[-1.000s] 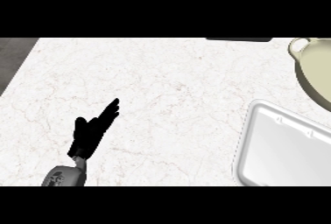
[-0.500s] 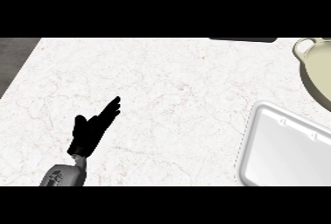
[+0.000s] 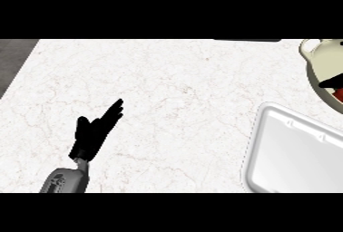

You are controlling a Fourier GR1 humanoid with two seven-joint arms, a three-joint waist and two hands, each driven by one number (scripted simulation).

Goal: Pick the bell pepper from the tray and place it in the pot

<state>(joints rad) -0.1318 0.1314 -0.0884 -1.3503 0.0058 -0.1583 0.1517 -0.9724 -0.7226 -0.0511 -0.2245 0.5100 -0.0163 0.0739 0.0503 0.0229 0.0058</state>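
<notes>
Newly inside pot, red-and-black shape; white tray beside it; left hand flat, fingers straight.

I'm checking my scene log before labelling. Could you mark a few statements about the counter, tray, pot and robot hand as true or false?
1. The left robot hand has straight fingers. True.
2. A bell pepper lies on the tray. False: none shows on the part in view.
3. The pot sits at the upper right, beyond the tray. True.
4. The left robot hand touches the tray. False: bare counter lies between them.
</notes>
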